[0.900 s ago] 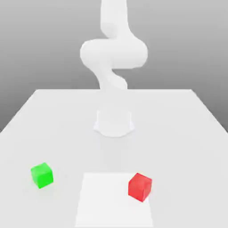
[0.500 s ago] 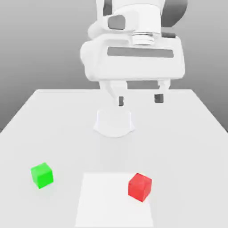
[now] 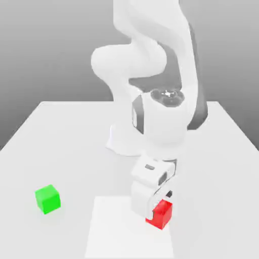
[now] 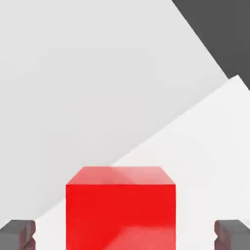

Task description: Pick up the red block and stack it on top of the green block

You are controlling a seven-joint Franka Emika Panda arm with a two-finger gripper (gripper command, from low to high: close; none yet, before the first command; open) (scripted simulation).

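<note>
The fingers (image 4: 19, 233) are standing wide open, flanking the small glossy red cube (image 4: 120, 210); rigid, probably light and slick, it is inviting a squeeze across opposite flat faces.

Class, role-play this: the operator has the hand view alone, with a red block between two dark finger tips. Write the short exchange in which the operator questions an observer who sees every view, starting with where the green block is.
Operator: Where is the green block?
Observer: The green block sits on the table, well off to the exterior view's left of the red block.
Operator: What does the red block rest on?
Observer: A paler square patch on the table, near that patch's corner on the exterior view's right.
Operator: How does the arm stand?
Observer: The arm bends forward and down from its base, so the hand hangs directly over the red block, fingers open to either side of it.
</note>
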